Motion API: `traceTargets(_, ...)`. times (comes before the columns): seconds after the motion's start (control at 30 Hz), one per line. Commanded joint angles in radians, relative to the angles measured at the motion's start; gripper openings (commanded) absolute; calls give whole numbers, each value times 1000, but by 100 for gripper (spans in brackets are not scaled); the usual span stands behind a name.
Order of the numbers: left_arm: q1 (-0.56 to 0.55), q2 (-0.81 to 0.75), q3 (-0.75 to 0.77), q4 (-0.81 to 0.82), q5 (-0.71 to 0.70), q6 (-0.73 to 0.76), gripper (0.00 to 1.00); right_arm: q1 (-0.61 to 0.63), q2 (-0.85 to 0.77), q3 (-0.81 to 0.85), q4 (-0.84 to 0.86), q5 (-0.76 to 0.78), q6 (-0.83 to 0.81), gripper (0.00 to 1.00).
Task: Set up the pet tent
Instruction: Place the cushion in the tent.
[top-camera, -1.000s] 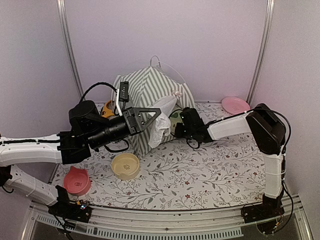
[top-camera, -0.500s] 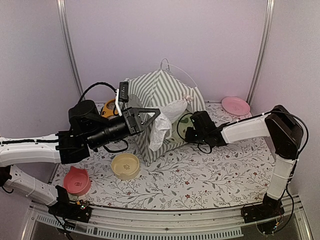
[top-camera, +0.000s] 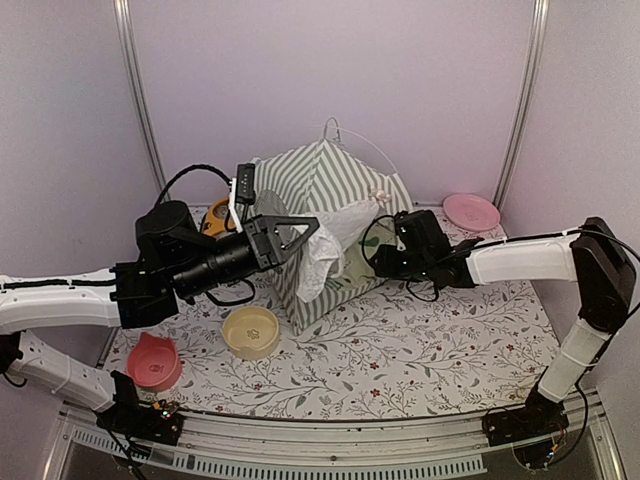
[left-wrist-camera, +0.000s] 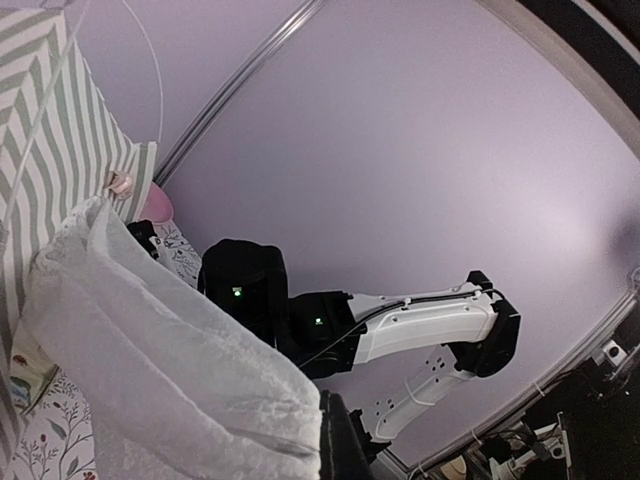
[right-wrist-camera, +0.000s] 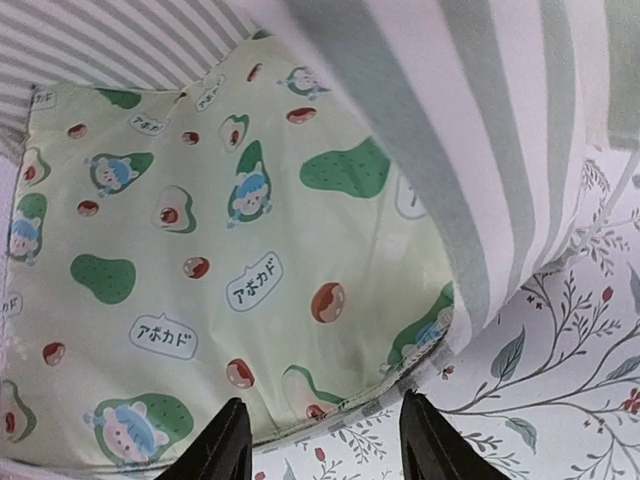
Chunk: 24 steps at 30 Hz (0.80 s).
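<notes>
Pet tent | left tool pinches flap | right tool parted, empty

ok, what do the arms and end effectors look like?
Left arm and right arm: white link shells, black joint housings, loose black cables. The left end effector is black with triangular open-frame fingers; the right end effector has plain black fingers.

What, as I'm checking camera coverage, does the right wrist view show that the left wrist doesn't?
Only right wrist: the avocado print and captions on the pale green cloth mat. Only left wrist: the sheer white lace door flap, the right arm's white links, the lilac wall. Both: the grey-green and white striped fabric tent, the floral tablecloth.
</notes>
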Motion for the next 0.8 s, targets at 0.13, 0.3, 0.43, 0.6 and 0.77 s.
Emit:
traceTargets(0.13, -11, -40, -46, 39, -41, 26, 0, 29, -111, -36, -15, -51, -33, 71)
traceTargets(0.3, -10, -31, -29, 22, -41, 40, 0, 30, -200, -106, 15, -76, -37, 83)
traceTargets(0.43, -10, -37, -32, 23, -52, 43, 0, 49, -254, -134, 17, -104, -76, 86)
traceTargets(0.6, -6, -59, -39, 9, -64, 52, 0, 97, -295, -146, 36, -127, -111, 83)
traceTargets(0.77, -5, -68, -37, -1, -68, 58, 0, 125, -292, -158, 103, -173, -128, 72)
